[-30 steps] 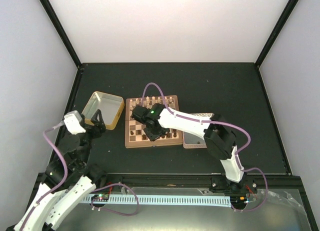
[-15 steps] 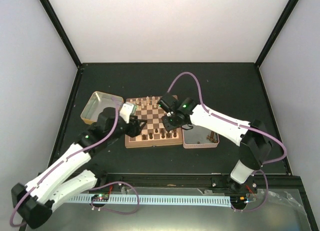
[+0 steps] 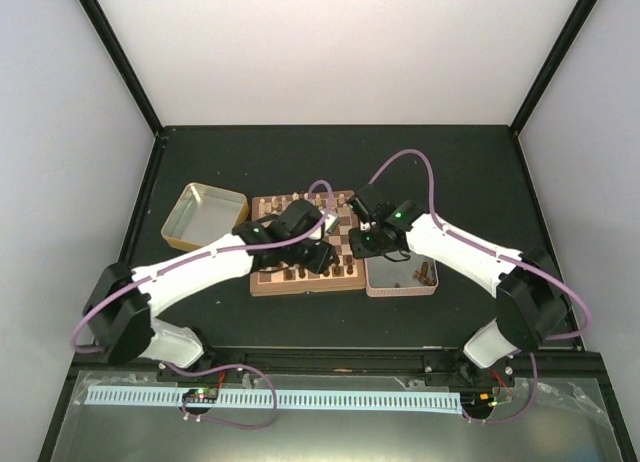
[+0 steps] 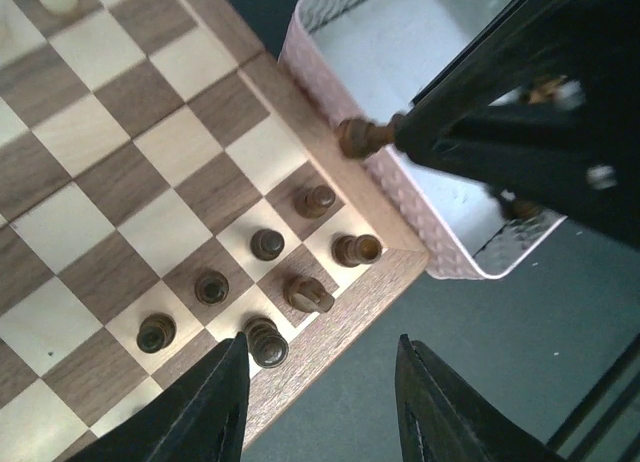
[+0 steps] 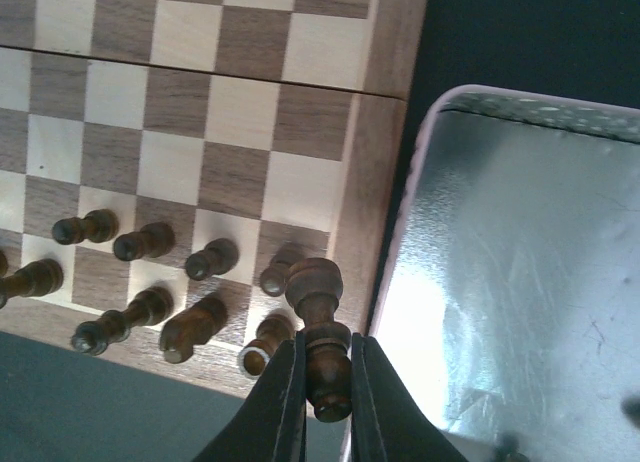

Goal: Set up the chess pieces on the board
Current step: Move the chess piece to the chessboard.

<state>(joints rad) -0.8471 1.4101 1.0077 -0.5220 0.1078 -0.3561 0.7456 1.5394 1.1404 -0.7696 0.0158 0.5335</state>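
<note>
Gripping 1 chess piece point(image 5: 314, 288), right claw point(image 5: 325, 357) over board point(image 5: 375, 132) rim; left claw point(image 4: 320, 354) parted, empty; 2 tins point(image 3: 200, 214) point(image 3: 395, 280).

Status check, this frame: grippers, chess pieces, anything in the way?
Right gripper shut on dark chess piece above right rim of board. Left gripper open, empty, over same corner. Placed pieces crowd it.

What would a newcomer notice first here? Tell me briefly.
The right gripper pinches a dark brown turned wooden chess piece over the right-hand rim of the square wooden chessboard, next to the rectangular silver metal tin. The left gripper hovers open above dark pieces clustered at that corner.
</note>
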